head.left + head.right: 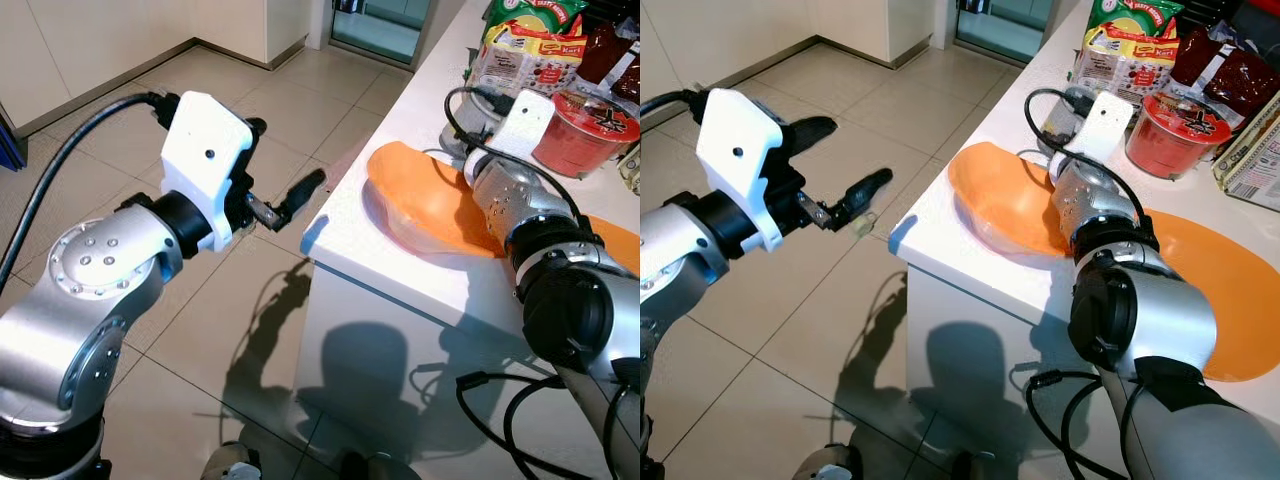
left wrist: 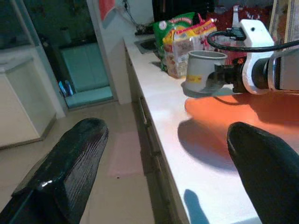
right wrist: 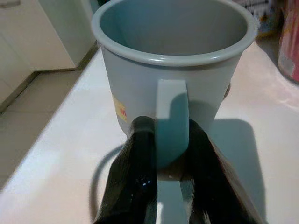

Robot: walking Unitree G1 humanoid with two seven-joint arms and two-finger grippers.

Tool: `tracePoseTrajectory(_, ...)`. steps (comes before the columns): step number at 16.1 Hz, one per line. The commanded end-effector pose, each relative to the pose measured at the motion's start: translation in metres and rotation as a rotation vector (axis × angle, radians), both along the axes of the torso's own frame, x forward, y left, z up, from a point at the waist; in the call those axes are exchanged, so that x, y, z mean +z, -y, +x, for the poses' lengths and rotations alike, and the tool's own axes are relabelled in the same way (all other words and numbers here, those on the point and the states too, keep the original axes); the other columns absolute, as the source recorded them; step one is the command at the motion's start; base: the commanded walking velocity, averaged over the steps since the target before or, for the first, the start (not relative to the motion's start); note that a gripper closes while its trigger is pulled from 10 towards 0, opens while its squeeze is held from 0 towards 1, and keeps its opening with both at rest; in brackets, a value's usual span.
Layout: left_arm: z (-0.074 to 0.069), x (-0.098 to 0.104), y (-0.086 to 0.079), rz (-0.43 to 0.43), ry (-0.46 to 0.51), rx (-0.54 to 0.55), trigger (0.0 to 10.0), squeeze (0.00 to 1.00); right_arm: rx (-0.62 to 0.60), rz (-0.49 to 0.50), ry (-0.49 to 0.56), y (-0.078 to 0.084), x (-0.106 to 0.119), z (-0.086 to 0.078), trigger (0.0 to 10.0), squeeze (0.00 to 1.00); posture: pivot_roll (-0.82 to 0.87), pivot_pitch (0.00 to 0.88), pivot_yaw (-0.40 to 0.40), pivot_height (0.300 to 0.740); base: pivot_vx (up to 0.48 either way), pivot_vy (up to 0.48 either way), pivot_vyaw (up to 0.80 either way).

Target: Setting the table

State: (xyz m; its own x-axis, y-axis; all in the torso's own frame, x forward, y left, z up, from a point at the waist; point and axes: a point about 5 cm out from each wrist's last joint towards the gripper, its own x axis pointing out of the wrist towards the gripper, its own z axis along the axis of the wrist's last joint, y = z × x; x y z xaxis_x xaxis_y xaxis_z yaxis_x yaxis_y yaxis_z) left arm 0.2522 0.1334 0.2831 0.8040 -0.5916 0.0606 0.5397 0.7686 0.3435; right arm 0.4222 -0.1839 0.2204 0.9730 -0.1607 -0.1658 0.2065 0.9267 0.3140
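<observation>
Gripping the grey mug [image 3: 174, 70] by its handle [image 3: 171, 120] right now, my right gripper [image 3: 170, 154] is pinching that handle between both black fingers. The mug is sitting upright over the white counter [image 1: 400, 255], mouth up, with a little yellow sticker [image 3: 120, 109] on its side, and I can't really tell if the base is touching down or hanging just above. From the left wrist view I'm seeing the mug [image 2: 204, 71] next to the far edge of an orange placemat [image 1: 1002, 205], the one whose near edge is curling up off the counter. A second orange placemat [image 1: 1230, 300] is lying flat further along to the right.

Behind the mug there's a bunch of groceries piling up: a red lidded tub [image 1: 1177, 130], a yellow-and-red snack bag [image 1: 1130, 62] and a green bag [image 1: 1127, 14] behind that.

My left gripper [image 1: 837, 170] is hanging out over the tiled floor [image 1: 250, 110], just off the counter corner, fingers spread wide apart and holding nothing.
</observation>
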Motion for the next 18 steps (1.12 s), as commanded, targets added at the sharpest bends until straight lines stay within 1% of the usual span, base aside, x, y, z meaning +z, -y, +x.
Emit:
tracePoseTrajectory(1,0.003,0.001,-0.001,0.004,0.024,0.012,10.0,0.00,-0.013,-0.016,0.070,0.007,0.021,0.003,0.0,0.00,0.22,0.032,-0.106,0.740,0.000,0.000,0.00)
tracePoseTrajectory(2,0.009,-0.002,-0.007,0.019,0.030,0.061,10.0,0.00,-0.006,-0.034,0.112,0.007,0.034,0.004,0.0,0.00,0.22,0.000,-0.099,0.740,0.000,0.000,0.00)
tracePoseTrajectory(3,0.014,-0.005,-0.011,0.024,0.030,0.099,10.0,0.00,0.002,-0.052,0.144,0.006,0.044,0.005,0.0,0.00,0.21,0.000,-0.093,0.740,0.000,0.000,0.00)
tracePoseTrajectory(4,0.017,-0.007,-0.012,0.019,0.027,0.114,10.0,0.00,0.007,-0.059,0.156,0.006,0.047,0.005,0.0,0.00,0.21,0.000,-0.091,0.740,0.000,0.000,0.00)
tracePoseTrajectory(5,0.025,-0.010,-0.017,0.002,0.026,0.160,10.0,0.00,0.026,-0.095,0.202,0.005,0.059,0.006,0.0,0.00,0.18,0.000,-0.075,0.740,0.000,0.000,0.00)
tracePoseTrajectory(6,0.028,-0.011,-0.018,-0.002,0.024,0.170,10.0,0.00,0.029,-0.102,0.210,0.005,0.061,0.006,0.0,0.00,0.18,0.000,-0.072,0.740,0.000,0.000,0.00)
tracePoseTrajectory(18,0.028,-0.011,-0.018,-0.002,0.024,0.170,10.0,0.00,0.029,-0.102,0.210,0.005,0.061,0.006,0.0,0.00,0.18,0.000,-0.072,0.740,0.000,0.000,0.00)
